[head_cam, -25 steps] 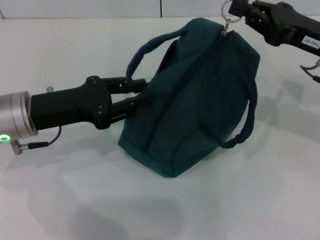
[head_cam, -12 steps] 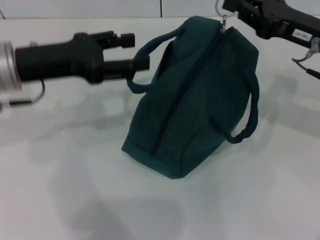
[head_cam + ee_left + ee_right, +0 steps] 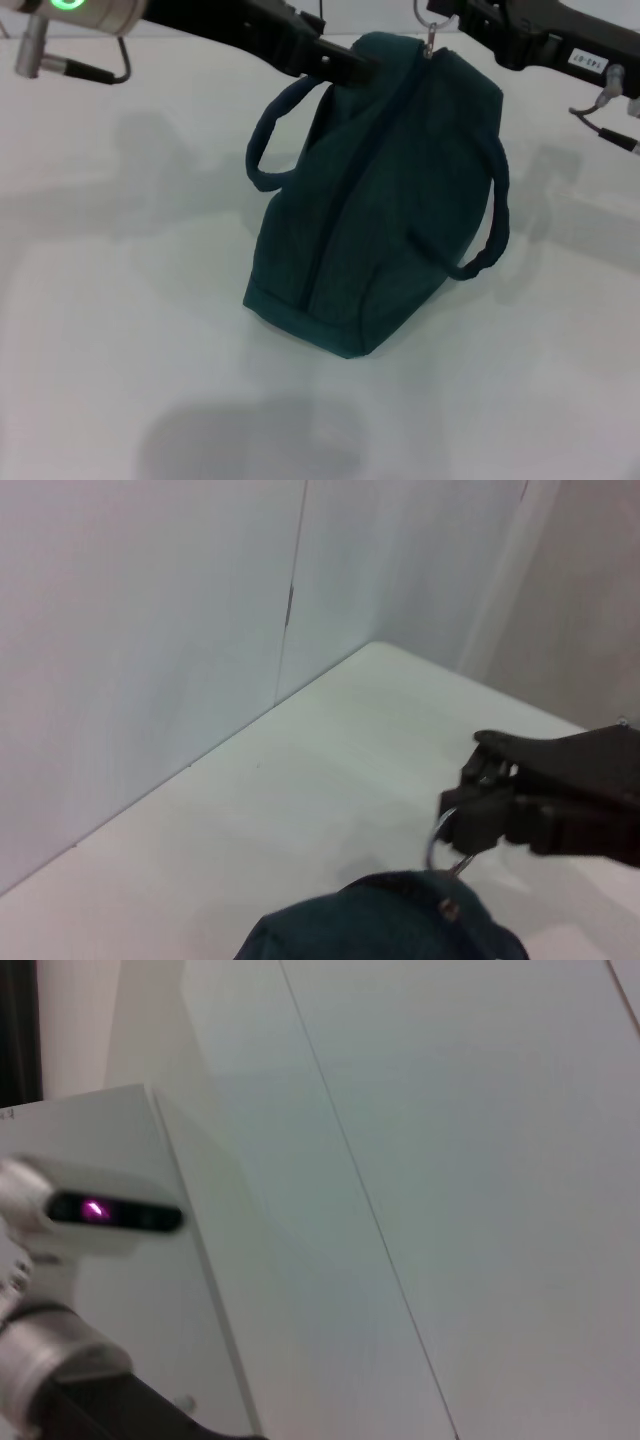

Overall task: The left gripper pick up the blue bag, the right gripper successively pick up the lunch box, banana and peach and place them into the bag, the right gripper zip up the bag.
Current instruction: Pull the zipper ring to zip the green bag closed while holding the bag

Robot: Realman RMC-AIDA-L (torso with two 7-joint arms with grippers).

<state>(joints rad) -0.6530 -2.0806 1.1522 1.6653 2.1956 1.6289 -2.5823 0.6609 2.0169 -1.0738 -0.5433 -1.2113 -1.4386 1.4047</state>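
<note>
The blue bag (image 3: pixel 390 200) stands on the white table, its zipper closed along the top; its top also shows in the left wrist view (image 3: pixel 380 925). My right gripper (image 3: pixel 458 16) is above the bag's far top end, shut on the ring zipper pull (image 3: pixel 431 40). The left wrist view shows that gripper (image 3: pixel 470 815) pinching the ring (image 3: pixel 440 845). My left gripper (image 3: pixel 350 68) reaches in from the upper left, its tip at the bag's top edge beside one loop handle (image 3: pixel 265 150). The lunch box, banana and peach are out of view.
The white table (image 3: pixel 120 330) lies all around the bag. A white wall (image 3: pixel 150 630) stands close behind the table's far edge. The bag's other handle (image 3: pixel 490 240) hangs out to the right.
My left gripper let go of the bag's side, rose and swung to the bag's top left. The right gripper shifted slightly left, still on the ring. The bag settled more upright.
</note>
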